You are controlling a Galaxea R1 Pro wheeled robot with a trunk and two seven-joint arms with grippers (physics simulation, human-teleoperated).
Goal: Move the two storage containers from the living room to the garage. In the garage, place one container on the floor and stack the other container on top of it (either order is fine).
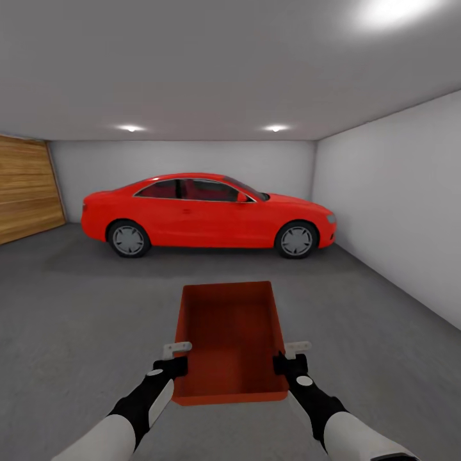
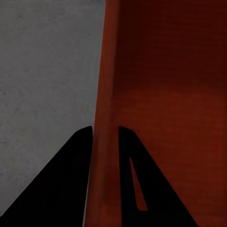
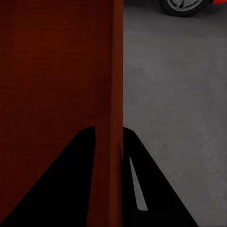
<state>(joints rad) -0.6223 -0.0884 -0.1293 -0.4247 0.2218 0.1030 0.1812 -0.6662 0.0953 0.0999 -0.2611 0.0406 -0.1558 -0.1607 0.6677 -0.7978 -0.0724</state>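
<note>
A: So, from the head, what room is this?

B: The garage (image 1: 384, 192): pale grey walls, grey ceiling with spot lights, a wood-panelled door at the left. A red car (image 1: 208, 214) stands side-on at the far wall. The floor (image 1: 77, 320) is dark grey concrete, mottled and rough.

A: And the bin?

B: One orange-red bin (image 1: 230, 339), open-topped, held out in front above the floor, between the robot and the car. The left gripper (image 1: 171, 366) grips its left wall, the right gripper (image 1: 288, 363) its right wall, both near the close end.

A: Left wrist?

B: The bin's wall (image 2: 106, 94) runs between the two dark fingers (image 2: 61, 189); the jaws are narrow, clamped on it. Grey concrete lies outside the wall, the bin's inside on the other side.

A: Right wrist?

B: Same thing: jaws pinched on the bin's wall (image 3: 117, 71), concrete beyond it, and a car wheel (image 3: 182, 7) at the edge.
</note>
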